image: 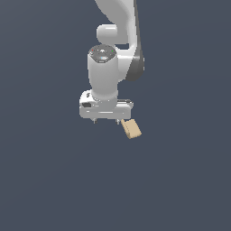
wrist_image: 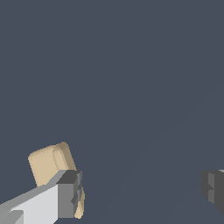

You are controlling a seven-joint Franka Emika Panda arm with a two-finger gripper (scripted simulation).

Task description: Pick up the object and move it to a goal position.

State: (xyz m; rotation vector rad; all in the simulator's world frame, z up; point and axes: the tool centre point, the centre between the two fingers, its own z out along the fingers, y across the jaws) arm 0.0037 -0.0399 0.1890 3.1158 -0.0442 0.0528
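Note:
The object [image: 131, 129] is a small tan block. It sits tilted just below the end of my white gripper [image: 106, 121] on the exterior view's right. In the wrist view the object [wrist_image: 46, 164] lies against one dark fingertip [wrist_image: 70, 192], partly hidden behind it and mostly on its outer side. The other fingertip [wrist_image: 213, 187] is far across the frame. My gripper [wrist_image: 141, 191] is open wide, with nothing in the gap between the fingers. I cannot tell whether the finger touches the block.
Plain dark grey-blue ground fills both views. The white arm [image: 115, 40] rises above the gripper. No goal marker or other object shows.

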